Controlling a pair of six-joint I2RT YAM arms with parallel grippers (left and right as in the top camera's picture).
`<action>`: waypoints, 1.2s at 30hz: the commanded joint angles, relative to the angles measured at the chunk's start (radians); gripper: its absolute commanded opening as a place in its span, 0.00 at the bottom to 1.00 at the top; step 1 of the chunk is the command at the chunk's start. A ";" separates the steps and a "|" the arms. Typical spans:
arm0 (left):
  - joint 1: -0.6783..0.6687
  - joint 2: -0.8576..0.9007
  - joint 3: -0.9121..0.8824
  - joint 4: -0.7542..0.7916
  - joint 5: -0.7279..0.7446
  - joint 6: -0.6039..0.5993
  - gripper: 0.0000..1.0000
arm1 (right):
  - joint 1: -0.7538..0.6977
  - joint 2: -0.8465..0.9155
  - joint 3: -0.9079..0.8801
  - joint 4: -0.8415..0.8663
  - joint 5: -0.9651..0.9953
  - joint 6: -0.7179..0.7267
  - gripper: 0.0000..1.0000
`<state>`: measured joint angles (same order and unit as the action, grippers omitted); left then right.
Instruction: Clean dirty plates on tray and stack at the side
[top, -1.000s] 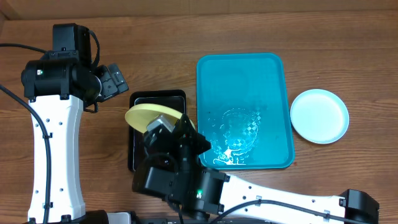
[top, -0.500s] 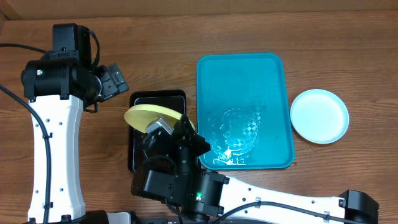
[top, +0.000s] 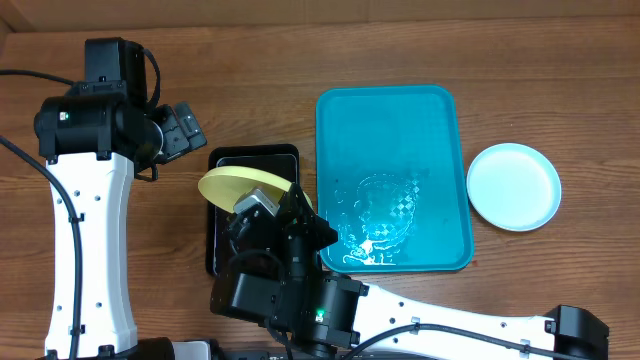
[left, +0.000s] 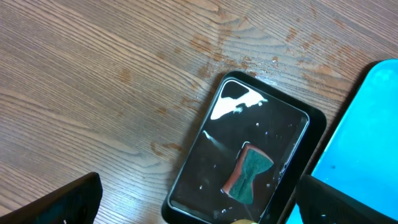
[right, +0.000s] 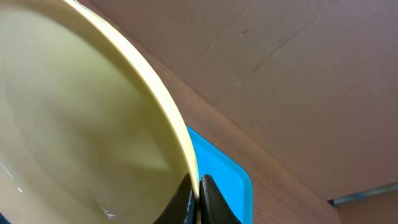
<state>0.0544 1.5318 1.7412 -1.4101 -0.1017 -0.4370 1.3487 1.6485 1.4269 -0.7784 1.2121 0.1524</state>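
My right gripper (top: 291, 200) is shut on the rim of a pale yellow-green plate (top: 238, 186) and holds it tilted above the black tray (top: 218, 255). In the right wrist view the fingers (right: 198, 198) pinch the plate's (right: 74, 124) edge, with water drops inside it. The turquoise tray (top: 390, 120) lies at centre right, wet, with no plate on it. A light blue plate (top: 513, 186) lies on the table to its right. My left gripper (top: 185, 128) is open and empty, up and left of the black tray; in its own view the fingers (left: 199, 190) frame that tray. No third plate shows.
The black tray (left: 205, 155) holds water and a green and red sponge (left: 249, 178). The turquoise tray's edge (left: 367, 124) runs next to it. Bare wood table lies at the left and back.
The yellow-green plate has shifted very slightly to the left in my right gripper. The left arm has not moved.
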 joint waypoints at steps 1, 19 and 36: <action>0.004 -0.007 0.009 0.000 -0.013 0.019 1.00 | -0.007 -0.002 0.020 0.008 0.024 0.003 0.04; 0.004 -0.007 0.009 0.000 -0.013 0.019 1.00 | -0.138 -0.002 0.020 0.018 -0.118 0.003 0.04; 0.004 -0.007 0.009 0.000 -0.013 0.019 1.00 | -0.138 -0.002 0.020 0.018 -0.118 0.012 0.04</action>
<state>0.0544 1.5318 1.7412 -1.4101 -0.1017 -0.4370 1.2060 1.6485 1.4269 -0.7700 1.0840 0.1528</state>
